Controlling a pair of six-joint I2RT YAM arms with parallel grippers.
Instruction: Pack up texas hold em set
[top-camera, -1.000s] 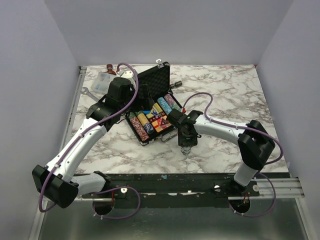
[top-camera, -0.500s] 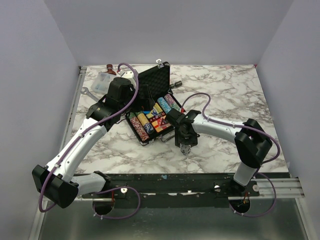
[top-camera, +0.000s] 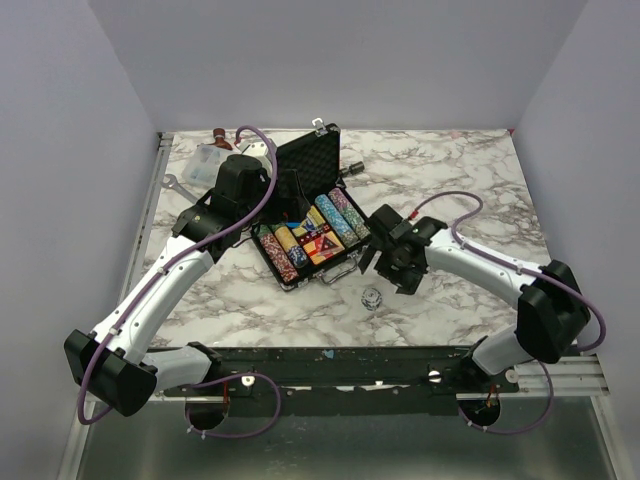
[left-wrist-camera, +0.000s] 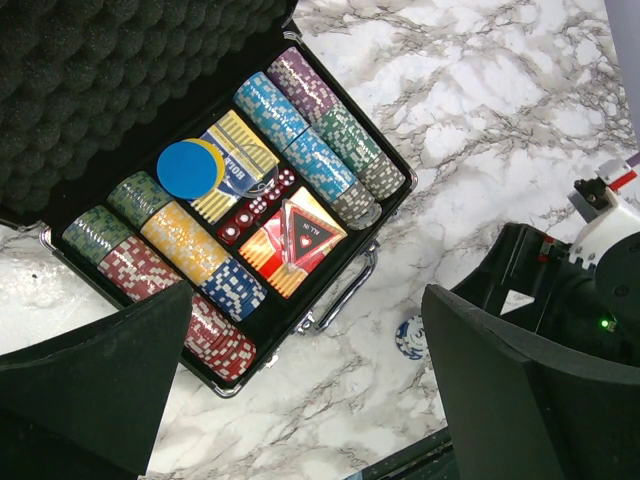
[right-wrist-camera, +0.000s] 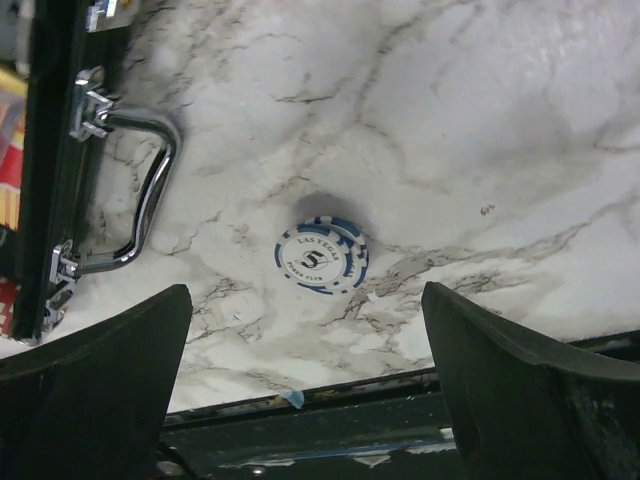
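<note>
The black briefcase (top-camera: 312, 228) lies open mid-table, its foam lid (top-camera: 305, 163) standing up behind. Inside are multicoloured chip rows (left-wrist-camera: 310, 130), a blue disc (left-wrist-camera: 190, 168), red dice and a red-yellow card box (left-wrist-camera: 295, 240). A small stack of pale blue-edged chips (top-camera: 372, 298) sits on the marble in front of the case, right of the silver handle (right-wrist-camera: 140, 190). Above that stack (right-wrist-camera: 322, 257) my right gripper (right-wrist-camera: 305, 390) hangs open and holds nothing. My left gripper (left-wrist-camera: 305, 400) hovers open over the case's back edge, also with nothing in it.
A clear plastic box (top-camera: 213, 160), a silver wrench (top-camera: 175, 183) and a small red-topped item (top-camera: 218, 132) lie at the back left. A dark cylinder (top-camera: 355, 168) sits behind the case. The table's front edge (right-wrist-camera: 330, 385) is just below the loose chips.
My right gripper has opened, risen and swung right, off the chip stack, which stays on the marble. The left arm has not moved.
</note>
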